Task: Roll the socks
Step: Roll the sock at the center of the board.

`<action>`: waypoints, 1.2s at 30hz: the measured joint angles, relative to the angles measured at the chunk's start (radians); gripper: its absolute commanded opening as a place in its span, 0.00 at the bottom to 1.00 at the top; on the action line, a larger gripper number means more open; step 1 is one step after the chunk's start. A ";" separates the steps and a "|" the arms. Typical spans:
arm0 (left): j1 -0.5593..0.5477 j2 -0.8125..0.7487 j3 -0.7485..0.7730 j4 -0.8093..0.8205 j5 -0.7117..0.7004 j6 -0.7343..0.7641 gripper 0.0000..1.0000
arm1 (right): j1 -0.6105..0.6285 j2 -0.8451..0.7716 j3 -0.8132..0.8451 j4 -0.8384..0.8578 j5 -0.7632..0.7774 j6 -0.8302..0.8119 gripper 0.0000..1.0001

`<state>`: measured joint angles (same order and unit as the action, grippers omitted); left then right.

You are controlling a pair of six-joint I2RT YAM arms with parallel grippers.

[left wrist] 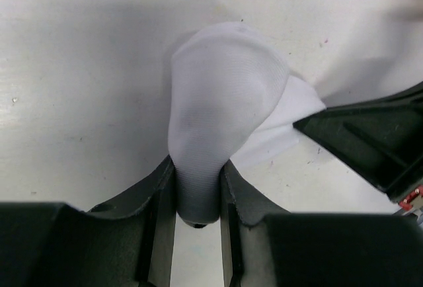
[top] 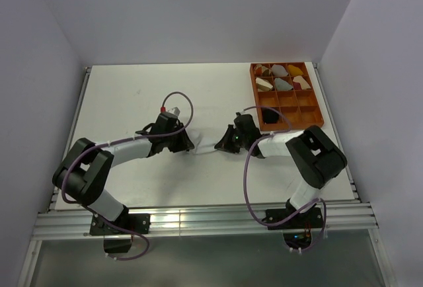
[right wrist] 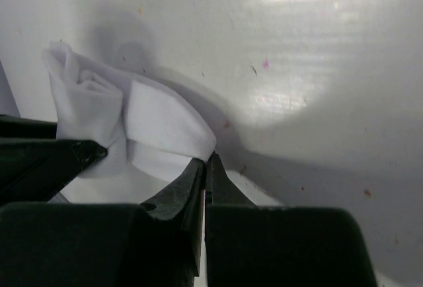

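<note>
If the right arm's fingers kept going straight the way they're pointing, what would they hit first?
The white sock: its folded edge lies right at the tips of the shut right fingers. Beyond it only bare table seems to follow, though depth is unclear.

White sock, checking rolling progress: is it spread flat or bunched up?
Bunched up: the white sock rises as a rounded fold pinched in the left tool; right wrist view shows layered folds.
</note>
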<state>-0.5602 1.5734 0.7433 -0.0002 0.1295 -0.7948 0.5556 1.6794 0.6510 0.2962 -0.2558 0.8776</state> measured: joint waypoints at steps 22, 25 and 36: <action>-0.111 0.063 0.130 -0.137 -0.313 0.030 0.04 | -0.028 0.066 0.063 0.026 -0.065 -0.080 0.12; -0.142 0.085 0.152 -0.150 -0.366 0.034 0.04 | -0.029 0.055 0.064 0.011 -0.058 -0.087 0.26; -0.189 0.146 0.233 -0.215 -0.503 0.050 0.01 | -0.039 -0.090 0.070 0.065 -0.011 -0.034 0.35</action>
<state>-0.7490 1.7195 0.9768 -0.2150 -0.3733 -0.7448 0.5163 1.5898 0.7208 0.3611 -0.2668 0.8436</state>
